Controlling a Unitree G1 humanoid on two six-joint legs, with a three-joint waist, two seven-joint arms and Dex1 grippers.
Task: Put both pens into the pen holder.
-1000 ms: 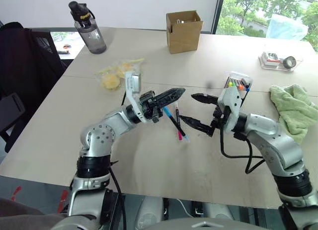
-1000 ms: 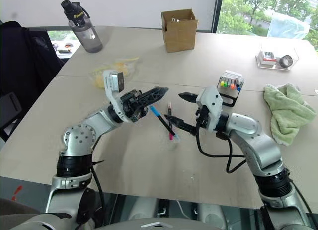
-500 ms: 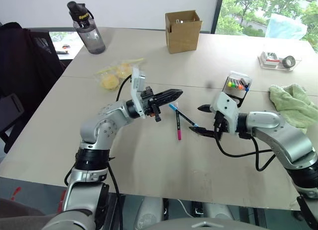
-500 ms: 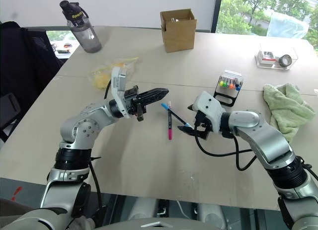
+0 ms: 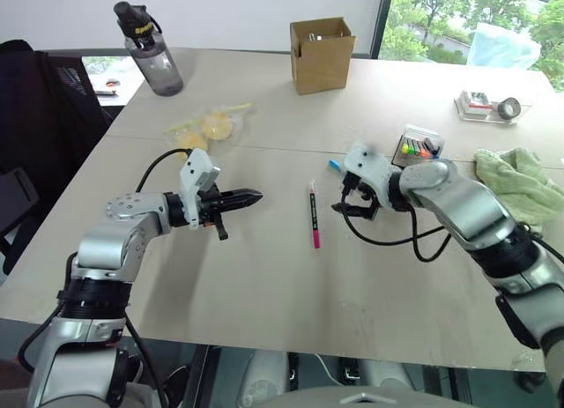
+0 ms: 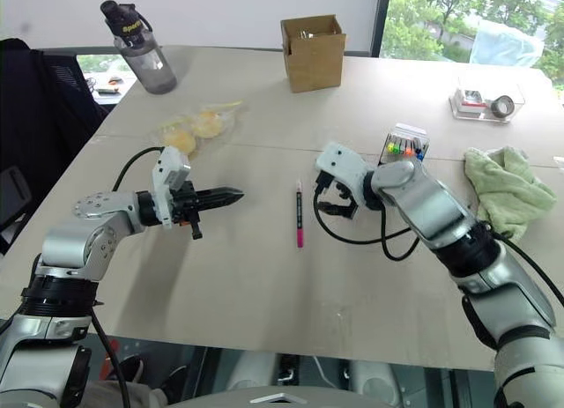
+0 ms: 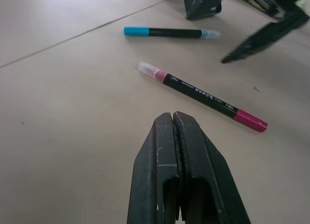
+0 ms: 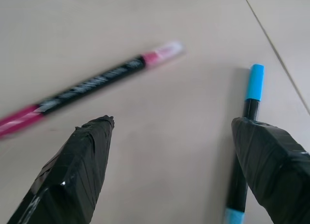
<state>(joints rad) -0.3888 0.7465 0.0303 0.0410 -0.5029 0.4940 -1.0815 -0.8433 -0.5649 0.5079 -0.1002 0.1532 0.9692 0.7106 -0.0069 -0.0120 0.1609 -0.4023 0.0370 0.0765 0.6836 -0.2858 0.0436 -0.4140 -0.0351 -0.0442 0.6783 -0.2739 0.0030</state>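
Beige table (image 5: 264, 285) carries all items. Left gripper (image 5: 251, 196) is fully closed, empty, above the surface. Magenta pen (image 5: 312, 216) lies flat at centre; blue pen (image 7: 167, 33) lies beside the wide-open right gripper (image 8: 174, 151). Pen holder (image 5: 421, 146) stands rightmost.

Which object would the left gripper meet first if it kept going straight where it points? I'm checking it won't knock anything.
Probably the magenta pen. The left gripper, shut, aims across bare table at it; the blue pen lies farther on. Depth is uncertain.
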